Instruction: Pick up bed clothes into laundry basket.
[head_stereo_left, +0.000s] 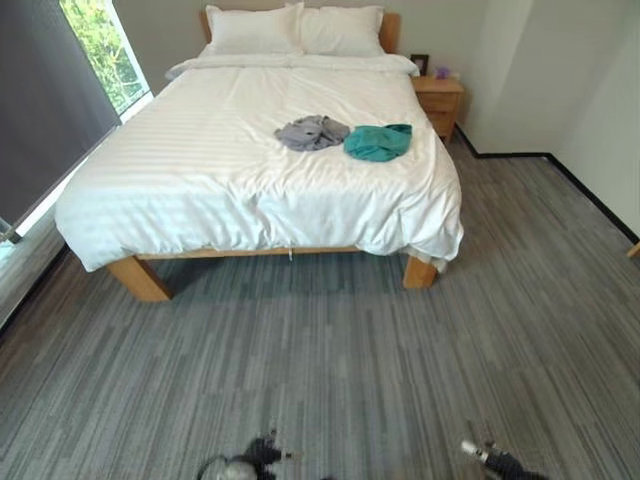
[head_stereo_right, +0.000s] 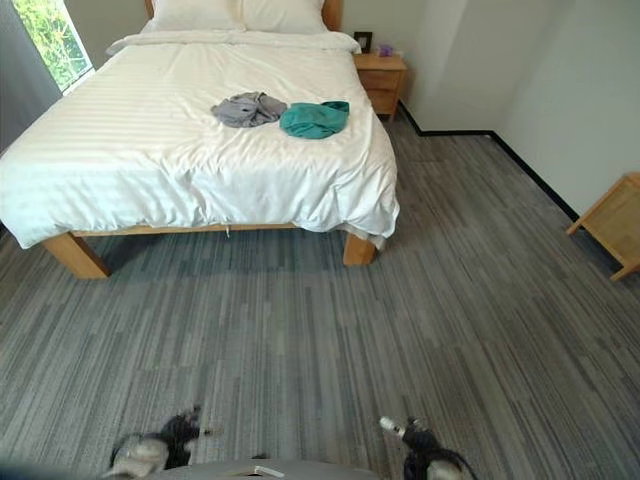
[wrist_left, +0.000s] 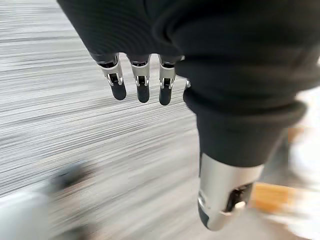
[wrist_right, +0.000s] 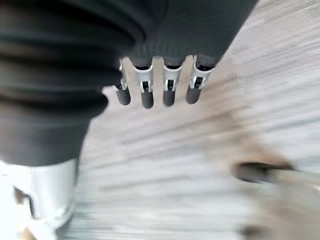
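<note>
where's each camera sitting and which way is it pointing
Left eye view: on the head, looking down and ahead at the bed with a grey garment and a teal garment; both hands low.
Right eye view: beside it, same scene, plus the nightstand.
Left wrist view: on the left wrist, along the left hand at the carpet.
Right wrist view: along the right hand, carpet beyond.
Both eye views share the bed and both garments.

No text, label, number or sign can be read here — not on the grey garment (head_stereo_left: 311, 132), the teal garment (head_stereo_left: 378, 142), the bed (head_stereo_left: 250, 150) or the nightstand (head_stereo_left: 438, 103). The small frame (head_stereo_left: 419, 64) on the nightstand is too small to make out — nothing legible.
</note>
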